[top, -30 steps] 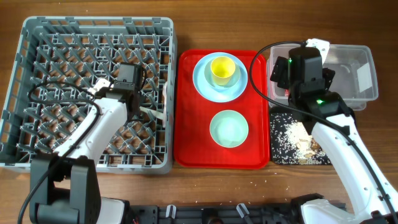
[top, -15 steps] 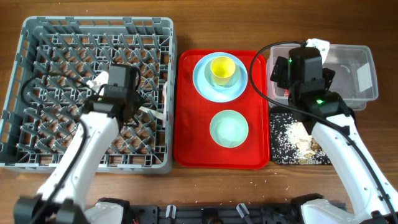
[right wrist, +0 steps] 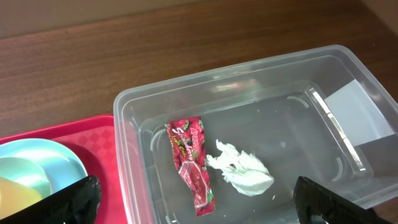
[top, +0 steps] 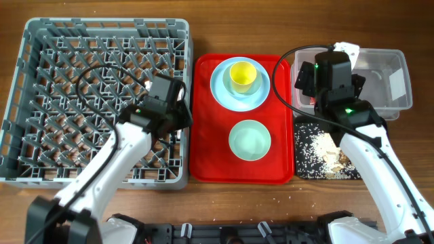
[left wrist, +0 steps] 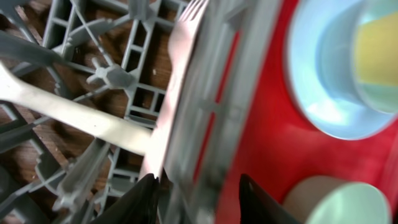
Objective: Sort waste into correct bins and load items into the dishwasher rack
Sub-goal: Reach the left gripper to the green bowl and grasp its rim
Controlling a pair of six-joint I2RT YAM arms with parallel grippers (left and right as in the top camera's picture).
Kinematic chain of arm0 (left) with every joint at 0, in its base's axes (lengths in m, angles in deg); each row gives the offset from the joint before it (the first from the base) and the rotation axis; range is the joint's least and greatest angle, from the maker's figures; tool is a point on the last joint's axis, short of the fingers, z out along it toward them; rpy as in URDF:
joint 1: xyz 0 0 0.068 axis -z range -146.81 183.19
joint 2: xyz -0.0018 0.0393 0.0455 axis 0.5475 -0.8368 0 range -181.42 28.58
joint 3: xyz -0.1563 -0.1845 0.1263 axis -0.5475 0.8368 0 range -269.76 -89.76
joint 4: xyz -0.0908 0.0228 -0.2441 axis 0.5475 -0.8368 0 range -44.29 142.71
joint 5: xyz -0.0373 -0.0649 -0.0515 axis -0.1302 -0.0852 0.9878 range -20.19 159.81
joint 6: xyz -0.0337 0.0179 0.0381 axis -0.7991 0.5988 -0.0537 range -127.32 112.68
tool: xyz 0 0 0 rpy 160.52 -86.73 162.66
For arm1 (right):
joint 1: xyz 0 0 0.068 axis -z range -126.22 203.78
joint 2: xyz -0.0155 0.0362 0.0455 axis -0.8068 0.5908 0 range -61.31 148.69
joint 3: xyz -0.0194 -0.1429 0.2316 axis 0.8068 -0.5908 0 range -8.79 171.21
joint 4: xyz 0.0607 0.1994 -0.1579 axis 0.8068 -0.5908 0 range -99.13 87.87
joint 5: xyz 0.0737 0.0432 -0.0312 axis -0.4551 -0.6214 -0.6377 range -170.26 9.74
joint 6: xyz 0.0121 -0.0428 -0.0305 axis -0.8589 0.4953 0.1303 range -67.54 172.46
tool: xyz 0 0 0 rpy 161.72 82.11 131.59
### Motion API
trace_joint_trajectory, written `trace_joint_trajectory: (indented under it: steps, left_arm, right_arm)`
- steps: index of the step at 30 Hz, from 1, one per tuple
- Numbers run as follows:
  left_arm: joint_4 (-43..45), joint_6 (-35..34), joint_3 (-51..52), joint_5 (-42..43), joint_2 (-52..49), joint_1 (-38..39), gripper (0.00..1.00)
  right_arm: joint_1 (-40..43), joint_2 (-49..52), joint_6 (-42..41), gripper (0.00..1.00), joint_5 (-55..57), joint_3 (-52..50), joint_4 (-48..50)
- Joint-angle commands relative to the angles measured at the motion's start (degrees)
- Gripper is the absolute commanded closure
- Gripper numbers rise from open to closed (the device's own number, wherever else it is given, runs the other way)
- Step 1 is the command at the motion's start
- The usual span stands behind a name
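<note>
Hovering over the right-hand wall of the dishwasher rack (top: 41, 41), the left gripper (left wrist: 198, 183) carried its fingers (left wrist: 140, 202) partly apart, with nothing between them. Left wrist view was blurred. A white plastic utensil (left wrist: 74, 115) lay inside the rack, its handle slanting across the pegs toward that wall. A pale piece with a tined end leaned along the wall; could not tell if it was the same utensil or a second one.

Red tray (top: 203, 169) sat just right of the rack on the wooden surface (top: 203, 27). On it were the pale blue plate (top: 220, 91) with the yellow cup (top: 242, 74) upright on top, and the mint-green bowl (top: 249, 139) nearer the front, apart from the plate.

Right gripper (right wrist: 196, 186) hung above the left part of the clear tub (right wrist: 249, 68), fingers (right wrist: 74, 199) spread wide and empty. In the tub were the red-and-white wrapper (right wrist: 193, 158) and the white tissue (right wrist: 242, 171), touching each other.

Black tray (top: 302, 173) stood in front of the tub and held the whitish crumbs (top: 315, 152) and beige chunks (top: 333, 157).
</note>
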Motion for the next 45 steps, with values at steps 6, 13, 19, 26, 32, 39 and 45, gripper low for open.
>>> trace_joint_trajectory:
  steps: [6, 13, 19, 26, 32, 39, 45]
  left_arm:
    - [-4.46, 1.09, -0.46, -1.18, -4.55, 0.20, 0.76]
    - [-3.80, 2.95, -1.79, -1.88, -3.69, 0.13, 0.58]
    - [-5.42, 5.35, -12.59, 5.60, 8.57, 1.73, 0.54]
    - [-2.82, 3.82, -10.25, 9.29, -4.15, 20.48, 0.93]
    - [4.46, 2.32, -10.25, 8.72, -20.39, 25.59, 0.95]
    - [-7.04, 2.34, -10.27, -16.06, -19.52, 23.91, 0.96]
    - [-8.66, 2.34, -10.34, -17.33, -8.13, 23.17, 0.91]
  right_arm:
    - [0.24, -0.20, 0.04, 0.00, 0.57, 0.76, 0.02]
    - [0.24, -0.20, 0.04, 0.00, 0.57, 0.76, 0.02]
    - [0.24, -0.20, 0.04, 0.00, 0.57, 0.76, 0.02]
    - [0.24, -0.20, 0.07, 0.00, 0.57, 0.76, 0.02]
    - [0.24, -0.20, 0.04, 0.00, 0.57, 0.76, 0.02]
    - [0.24, -0.20, 0.04, 0.00, 0.57, 0.76, 0.02]
    - [0.24, -0.20, 0.07, 0.00, 0.57, 0.76, 0.02]
